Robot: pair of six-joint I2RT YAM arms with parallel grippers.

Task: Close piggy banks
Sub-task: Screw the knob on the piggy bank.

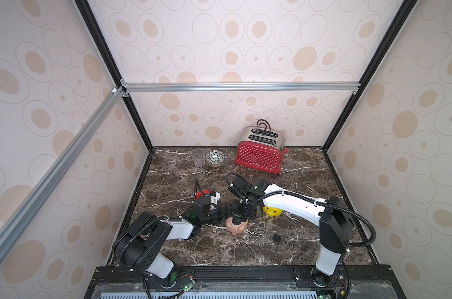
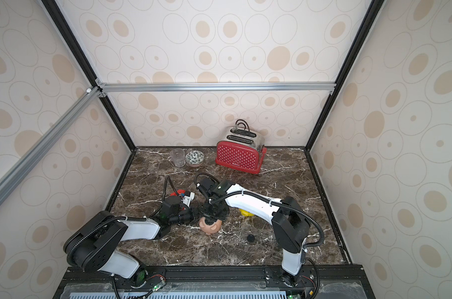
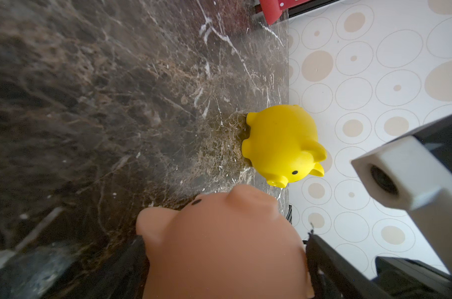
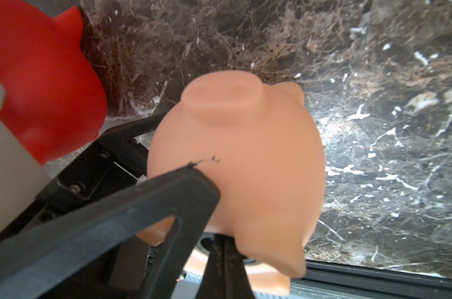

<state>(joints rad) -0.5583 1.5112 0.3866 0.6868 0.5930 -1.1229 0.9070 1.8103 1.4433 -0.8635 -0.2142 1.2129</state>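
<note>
The pale pink piggy bank [image 1: 236,227] [image 3: 219,248] [image 4: 245,155] is tipped on the marble just in front of the middle. My left gripper [image 1: 226,213] [image 3: 225,238] has it clamped, one black finger on each flank. From above, my right gripper [image 1: 236,220] [image 4: 219,239] is shut, and its joined tips press at a dark round spot on the pig's belly. Behind the left wrist sits the red piggy bank [image 1: 200,194] [image 4: 38,77]. The yellow piggy bank [image 1: 272,211] [image 3: 282,145] stands under the right forearm.
A small black round plug [image 1: 276,237] lies loose on the marble [image 1: 245,253] toward the front right. At the back stand a red dotted toaster [image 1: 260,158], a clear glass [image 1: 198,158] and a patterned bowl [image 1: 214,158]. Walls close in three sides.
</note>
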